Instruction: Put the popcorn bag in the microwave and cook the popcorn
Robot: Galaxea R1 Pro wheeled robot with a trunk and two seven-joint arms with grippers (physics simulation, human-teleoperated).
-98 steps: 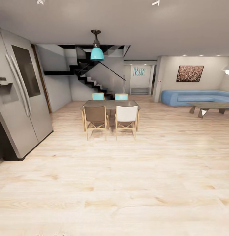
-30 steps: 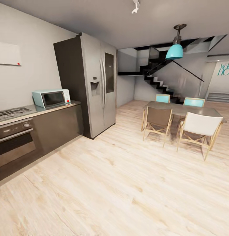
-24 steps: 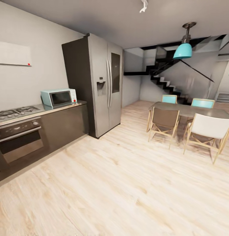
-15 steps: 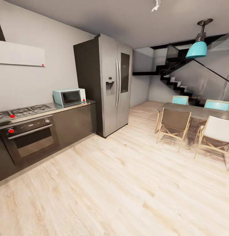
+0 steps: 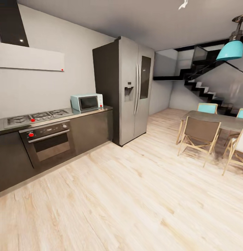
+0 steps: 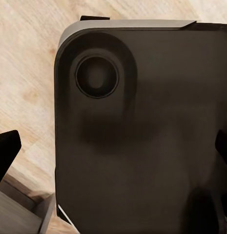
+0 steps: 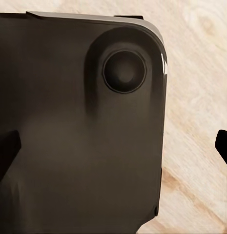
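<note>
The kitchen runs along the left wall in the head view. The pale blue microwave (image 5: 87, 102) stands on the grey countertop (image 5: 106, 108) with its door shut, between the hob and the fridge. The popcorn bag and the popcorn are out of view. In the left wrist view my left gripper (image 6: 113, 151) hangs open over my own dark base, with nothing between its fingertips (image 6: 6, 153). In the right wrist view my right gripper (image 7: 113, 146) is open too and holds nothing, above the same dark base and the wooden floor.
A steel gas hob (image 5: 38, 116) sits over a black oven (image 5: 48, 144), under a flat white hood (image 5: 29, 57). A tall steel fridge (image 5: 133, 90) ends the counter. At the right stand a dining table (image 5: 215, 120) and chairs (image 5: 200, 134). Wide wooden floor (image 5: 128, 195) lies between.
The head view has swung to the left, so the whole picture has slid right. More of the hob, oven and hood have come into view, and the dining set is now at the right edge.
</note>
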